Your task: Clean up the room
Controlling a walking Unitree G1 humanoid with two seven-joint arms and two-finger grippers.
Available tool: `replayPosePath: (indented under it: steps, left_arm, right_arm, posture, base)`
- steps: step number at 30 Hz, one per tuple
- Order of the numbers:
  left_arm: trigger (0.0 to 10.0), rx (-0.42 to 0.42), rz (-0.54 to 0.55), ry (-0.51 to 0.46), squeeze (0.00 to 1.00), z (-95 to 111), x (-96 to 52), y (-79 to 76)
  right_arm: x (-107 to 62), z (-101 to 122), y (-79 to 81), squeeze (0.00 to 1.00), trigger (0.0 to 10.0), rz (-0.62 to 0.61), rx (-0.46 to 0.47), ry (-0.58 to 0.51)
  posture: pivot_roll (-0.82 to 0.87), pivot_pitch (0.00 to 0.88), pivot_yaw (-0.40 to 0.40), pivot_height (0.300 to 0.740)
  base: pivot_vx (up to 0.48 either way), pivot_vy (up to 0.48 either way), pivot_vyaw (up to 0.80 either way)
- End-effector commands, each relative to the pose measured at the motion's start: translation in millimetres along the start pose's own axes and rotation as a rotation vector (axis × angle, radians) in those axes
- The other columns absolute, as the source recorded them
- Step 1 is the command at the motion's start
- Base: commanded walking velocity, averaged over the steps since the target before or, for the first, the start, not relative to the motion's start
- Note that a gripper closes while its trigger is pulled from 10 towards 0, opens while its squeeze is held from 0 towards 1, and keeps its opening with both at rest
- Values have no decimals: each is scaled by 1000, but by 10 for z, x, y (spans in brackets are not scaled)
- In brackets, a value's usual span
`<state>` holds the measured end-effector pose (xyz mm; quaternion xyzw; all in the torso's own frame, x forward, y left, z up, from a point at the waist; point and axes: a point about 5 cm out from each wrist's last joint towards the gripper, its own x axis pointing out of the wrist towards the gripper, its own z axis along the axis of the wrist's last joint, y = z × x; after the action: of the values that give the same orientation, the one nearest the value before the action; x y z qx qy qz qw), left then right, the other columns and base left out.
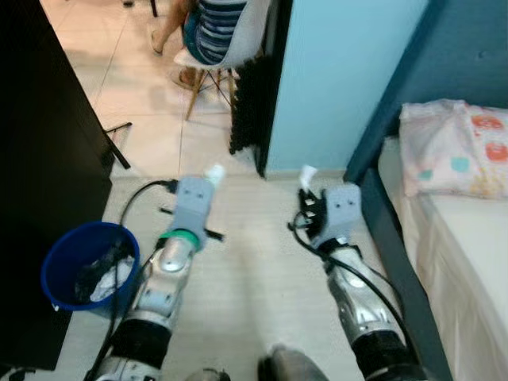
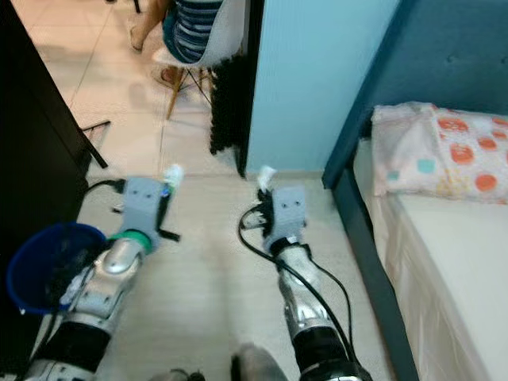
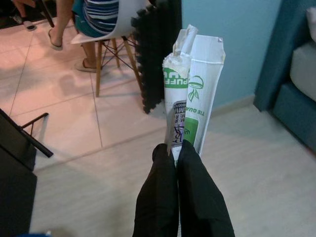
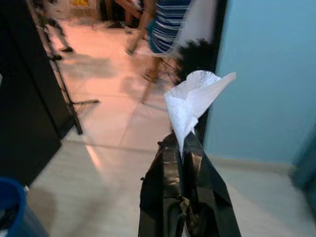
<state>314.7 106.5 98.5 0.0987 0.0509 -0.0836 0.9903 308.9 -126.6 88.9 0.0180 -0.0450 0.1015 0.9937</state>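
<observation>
To the left of your left end effector (image 1: 213, 176) and a little behind it stands the blue bin (image 1: 59, 262), already holding scraps. That end effector is clamped on a flattened green-and-white paper packet (image 3: 193, 94). Your right end effector (image 4: 183, 148) is pinched shut on a crumpled white tissue (image 4: 190, 101), well apart from the bin. I judge the tissue the likelier loss: it is held only by its base and could slip on the swing across. Beneath both lies pale floor (image 1: 254, 238); right of the right end effector is a bed (image 1: 468, 238) with a pillow (image 1: 452, 147), ahead a seated person (image 1: 214, 28).
</observation>
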Motion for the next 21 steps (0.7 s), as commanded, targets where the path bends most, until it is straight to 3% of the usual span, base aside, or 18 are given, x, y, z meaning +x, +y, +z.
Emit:
replayPosePath:
  steps: [1, 21]
  left_arm:
    - [10000, 7, 14, 25, 0, -69, -20, 50]
    - [10000, 16, 17, 28, 0, -75, -19, 68]
  right_arm:
    - [-8, -29, 41, 0, 10000, 15, 14, 12]
    - [-20, -25, 201, 0, 10000, 118, 84, 1]
  posture:
    - [-36, 19, 22, 740]
    - [-30, 25, 33, 740]
  base:
    - [461, 0, 0]
    - [461, 0, 0]
